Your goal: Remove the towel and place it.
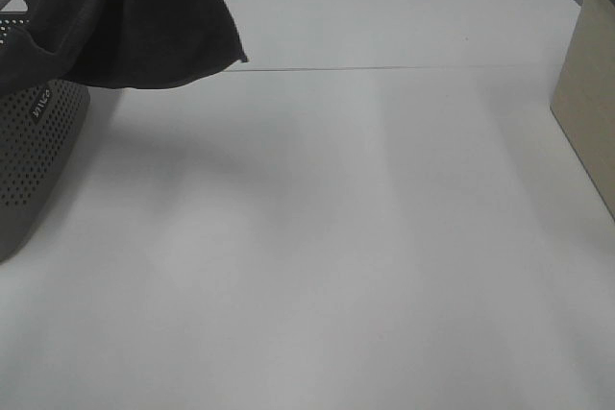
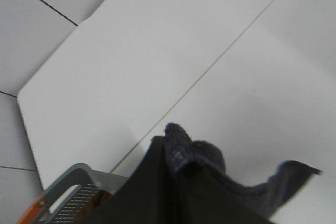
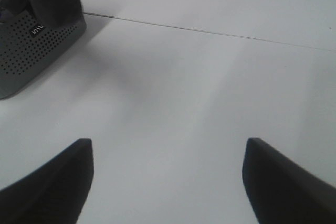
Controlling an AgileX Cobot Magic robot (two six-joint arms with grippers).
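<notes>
Towel (image 1: 144, 16) reads dark charcoal with a faint purple cast: nappy terry, hemmed edge, one sharp free corner. It hangs lifted above the basket (image 1: 29, 151), with that corner out past the basket's side over the bare counter (image 1: 336, 237). I can't tell whether the cloth touches the rim. The basket is grey plastic with rounded walls punched in rows of small holes and small white lettering on one wall. The counter is smooth matte white, crossed by a thin seam (image 1: 404, 67). Only my left wrist view shows the grip: the left gripper (image 2: 168, 156) is clamped on a bunched fold of towel, above the basket's handle slot (image 2: 65, 199) and an orange part (image 2: 31, 211). My right wrist view shows the right gripper (image 3: 168, 145), its fingers (image 3: 58, 182) wide apart over bare counter beside the basket. Only the high view catches a beige bin (image 1: 586, 112), straight-walled and dark-rimmed, well apart from the basket.
</notes>
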